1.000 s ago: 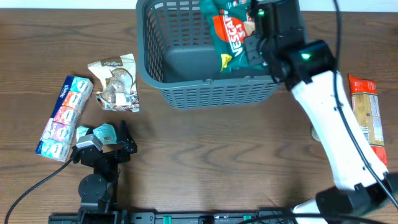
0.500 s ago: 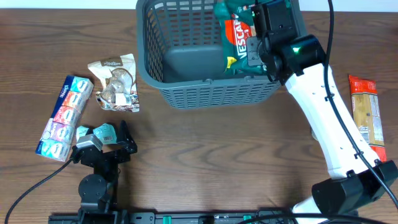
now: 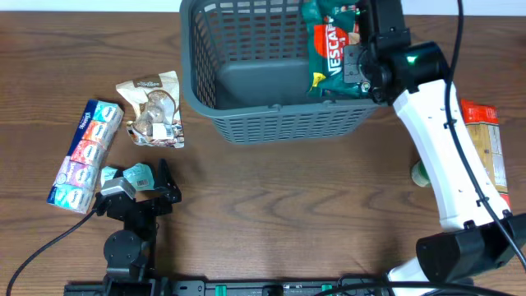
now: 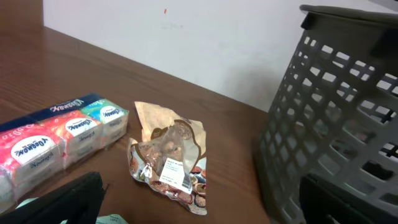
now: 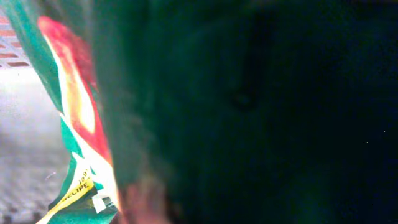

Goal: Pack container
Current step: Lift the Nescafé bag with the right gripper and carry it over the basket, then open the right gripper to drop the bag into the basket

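1. Basket (image 3: 279, 123) stands upright at the far edge of the table (image 3: 288, 214), roughly mid-width, open side up.
2. R gripper (image 3: 358, 62) is over the basket's right end, fingers clamped on a green bag (image 3: 330, 48).
3. Green bag hangs inside the basket's outline at the right end, by the right wall. Can't tell if its bottom touches the floor.
4. R wrist cam is almost filled by the bag (image 5: 74, 124) (red and yellow print along its left side, the rest dark). Basket floor shows pale behind it at the left.
5. L gripper (image 3: 136, 185) is near the table's front-left corner, low over the wood, fingers wide apart w/ nothing between them.
6. L wrist cam: both finger (image 4: 68, 202) tips show at the bottom corners, w/ the basket's slotted wall at the right.
7. Tissue pack (image 3: 82, 156) lies by the left edge, angled, just beyond the L gripper.
8. Snack bag (image 3: 152, 111), tan and crumpled, lies flat between the tissue pack and the basket, touching neither.
9. Orange packet (image 3: 483, 144) lies at the right edge, partly behind the R arm.
10. Small green item (image 3: 421, 173) peeks out beside the R arm. Too hidden to ID.
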Robot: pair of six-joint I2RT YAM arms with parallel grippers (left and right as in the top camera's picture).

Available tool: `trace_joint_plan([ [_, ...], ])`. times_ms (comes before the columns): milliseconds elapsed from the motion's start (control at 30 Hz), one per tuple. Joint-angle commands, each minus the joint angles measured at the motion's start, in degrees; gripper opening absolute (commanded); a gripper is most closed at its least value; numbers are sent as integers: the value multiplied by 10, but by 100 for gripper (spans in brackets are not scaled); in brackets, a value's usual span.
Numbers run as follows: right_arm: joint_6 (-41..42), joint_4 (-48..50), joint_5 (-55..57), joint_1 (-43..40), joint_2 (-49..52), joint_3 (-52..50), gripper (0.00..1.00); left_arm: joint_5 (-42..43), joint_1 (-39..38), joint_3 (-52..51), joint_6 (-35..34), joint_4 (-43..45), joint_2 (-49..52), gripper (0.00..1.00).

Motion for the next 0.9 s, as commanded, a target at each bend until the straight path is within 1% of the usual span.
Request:
trace_joint_plan([
  [0,-14,12,6,-7,-21,21,1,-3,2,-11,1,-7,-3,99],
  [167,-24,12,2,-4,-21,21,1,-3,2,-11,1,-7,-3,99],
  [267,-35,13,-23,-4,-21,21,1,-3,2,-11,1,-7,-3,99],
  [300,-36,13,-27,-5,-21,21,4,-3,2,-11,1,-7,-3,99],
  [333,-38,13,-29,-5,-21,21,14,-3,2,-11,1,-7,-3,99],
  [367,-40,13,-31,-5,-21,21,33,-3,2,-11,1,-7,-3,99],
  [433,-44,13,-37,-5,-21,21,88,-3,2,-11,1,-7,-3,99],
  [467,-46,13,-38,-5,-21,21,99,-3,2,-11,1,-7,-3,99],
  [733,-47,17,-37,-5,-21,21,99,-3,2,-11,1,-7,-3,98],
  [867,-35,14,-1,-5,-21,28,99,-3,2,-11,1,-7,-3,99],
])
